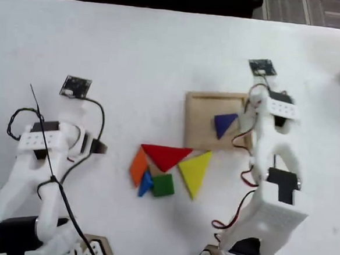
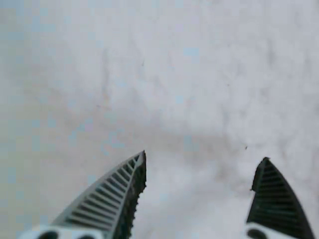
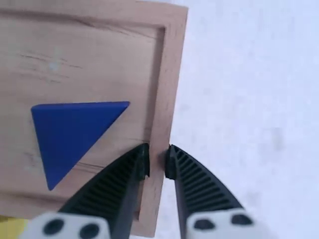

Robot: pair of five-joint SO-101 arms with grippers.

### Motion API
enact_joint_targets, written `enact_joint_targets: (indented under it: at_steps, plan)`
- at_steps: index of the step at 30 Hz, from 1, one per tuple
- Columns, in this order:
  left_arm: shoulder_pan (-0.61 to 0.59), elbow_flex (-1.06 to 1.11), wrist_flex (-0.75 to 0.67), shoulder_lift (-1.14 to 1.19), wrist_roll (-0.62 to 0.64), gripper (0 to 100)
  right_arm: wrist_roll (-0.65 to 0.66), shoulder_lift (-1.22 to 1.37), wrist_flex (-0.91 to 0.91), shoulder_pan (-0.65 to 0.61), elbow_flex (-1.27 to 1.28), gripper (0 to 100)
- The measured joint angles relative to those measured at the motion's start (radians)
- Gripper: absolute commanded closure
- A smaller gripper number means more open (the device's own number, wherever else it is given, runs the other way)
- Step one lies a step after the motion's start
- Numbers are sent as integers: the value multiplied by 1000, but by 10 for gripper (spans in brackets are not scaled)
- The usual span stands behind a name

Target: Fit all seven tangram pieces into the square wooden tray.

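Jaws of the left gripper (image 2: 204, 157) stand wide apart over the bare table (image 1: 163, 57), holding nothing. To its right, the loose pieces lie flat in a tight cluster: orange piece (image 1: 138, 165), small blue piece (image 1: 145, 184), green square (image 1: 163, 185), red triangle (image 1: 167, 155), yellow triangle (image 1: 195, 171). Farther right, the tray (image 1: 202, 102) holds one blue triangle (image 1: 224, 124). Its sharpest corner points toward the cluster and its long edge slants across the floor. The right gripper (image 3: 157, 152) is narrowed about the tray's side wall, one finger inside and one outside. The pieces are probably light, stiff, thin and smooth, so they may slide. Each is best pinched across opposite edges.
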Motion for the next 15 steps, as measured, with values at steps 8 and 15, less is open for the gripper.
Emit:
enact_joint_targets:
  at_steps: [8,15]
  plan:
    - [0,0,0,0,0,665,160,0,35,189,0,842]
    - [0,0,0,0,0,665,233,2,68,222,0,797]
